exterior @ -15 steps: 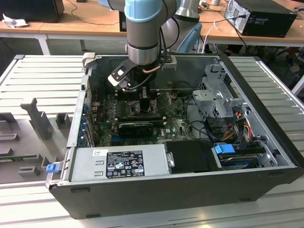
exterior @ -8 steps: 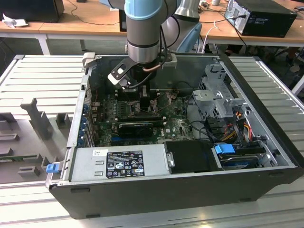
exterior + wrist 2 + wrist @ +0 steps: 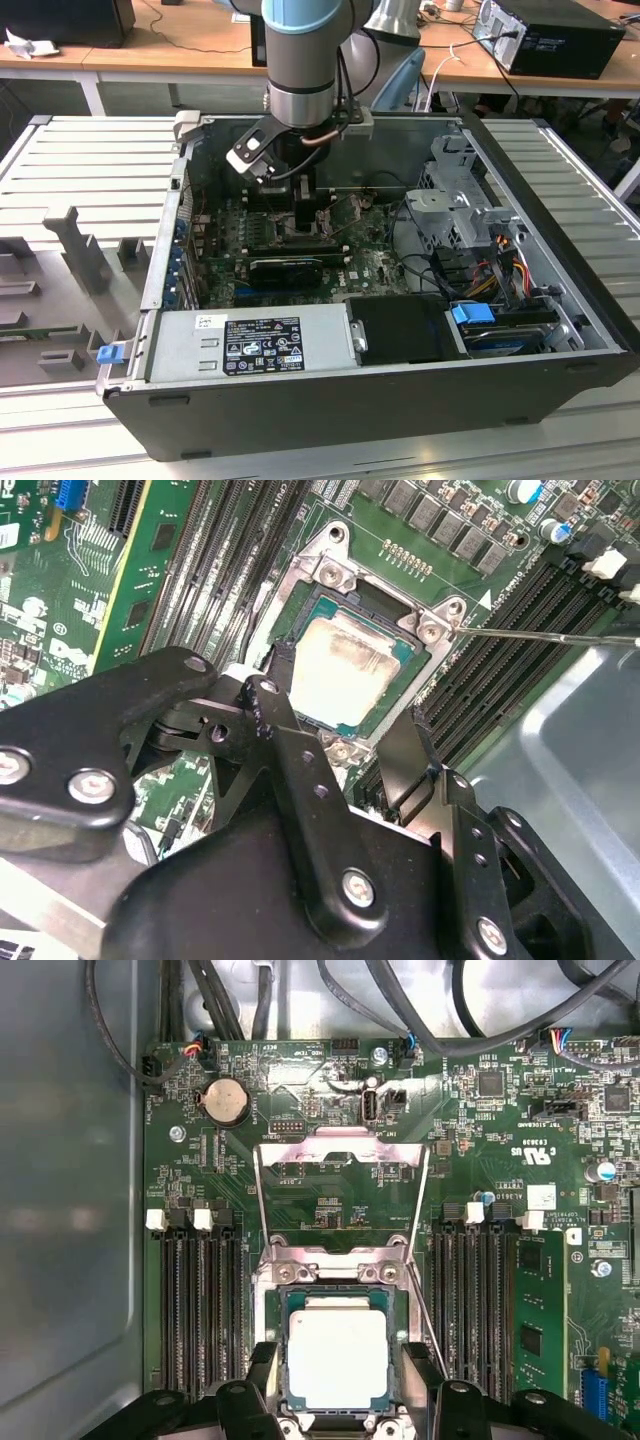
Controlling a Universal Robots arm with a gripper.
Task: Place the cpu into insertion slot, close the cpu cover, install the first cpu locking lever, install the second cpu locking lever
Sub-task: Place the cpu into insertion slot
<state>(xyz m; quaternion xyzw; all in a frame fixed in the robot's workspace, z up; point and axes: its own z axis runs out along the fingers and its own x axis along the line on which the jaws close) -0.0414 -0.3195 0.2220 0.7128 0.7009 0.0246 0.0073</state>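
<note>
First wrist view: the cpu (image 3: pixel 337 1360) lies flat in the insertion slot (image 3: pixel 335 1265), pale face up. Being square, it has no long axis; its edges run parallel to the socket's grey rim and to the black memory slots (image 3: pixel 200 1310) that flank the socket on two sides. In the second wrist view the cpu (image 3: pixel 345 670) sits level inside the metal rim (image 3: pixel 335 575), with a thin dark border of socket showing around it.

The gripper (image 3: pixel 340 1352) straddles the chip. Its black fingers (image 3: pixel 262 1365) stand one on each of two opposite sides, spread a little wider than the chip. They grasp nothing that I can make out, and a strip of socket frame shows between chip and finger.

The cpu cover (image 3: pixel 340 1148) is swung open, its square cut-out framing bare green circuit board (image 3: pixel 500 1140) beyond the socket, on the side toward the round coin cell (image 3: pixel 225 1101). A thin wire lever (image 3: pixel 545 635) stands free of the socket, slanting across the neighbouring memory slots.

In the exterior view the arm (image 3: pixel 305 60) reaches straight down into an open computer case (image 3: pixel 350 410) lying on a ribbed metal table (image 3: pixel 90 160). A grey power supply (image 3: pixel 250 340) sits along the case's near wall.
</note>
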